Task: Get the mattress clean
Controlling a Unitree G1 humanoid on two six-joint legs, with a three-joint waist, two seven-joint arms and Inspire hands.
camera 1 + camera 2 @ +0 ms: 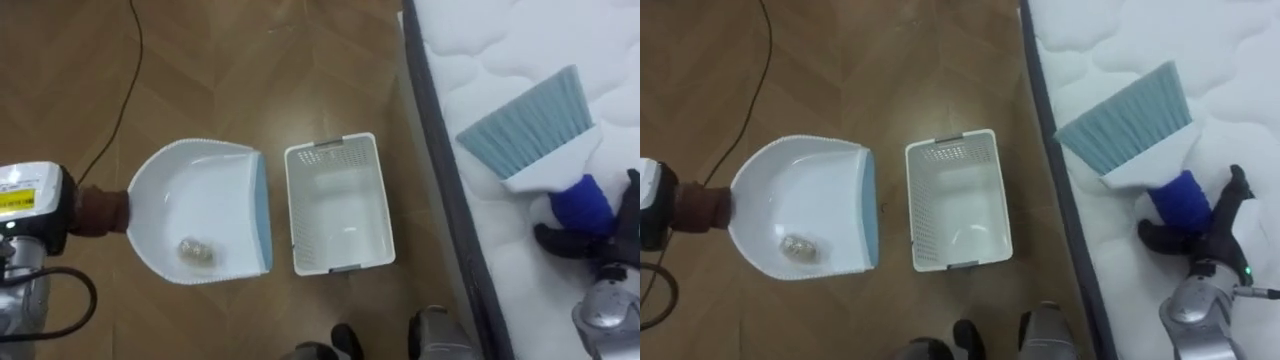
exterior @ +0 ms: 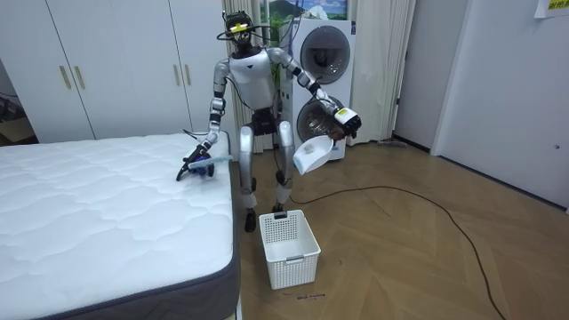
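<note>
A white dustpan (image 1: 195,205) with a pale blue lip hangs level above the wooden floor, just left of a white basket (image 1: 340,215). A small crumpled scrap (image 1: 195,252) lies in the pan near the side closest to me. My left hand (image 1: 40,210) is shut on the pan's brown handle (image 1: 100,210). On the white quilted bed (image 1: 520,40) at the right lies a hand brush (image 1: 530,120) with grey-blue bristles that point away from me. My right hand (image 1: 585,243) is part open around its blue handle (image 1: 580,203). In the room view I stand at the bed's side, the dustpan (image 2: 307,156) held beside the basket (image 2: 289,249).
The bed's dark side edge (image 1: 440,150) runs close along the right of the basket. Bare wooden floor lies to the left and beyond. In the room view, stacked washing machines (image 2: 322,80) and white wardrobes (image 2: 116,62) stand behind me.
</note>
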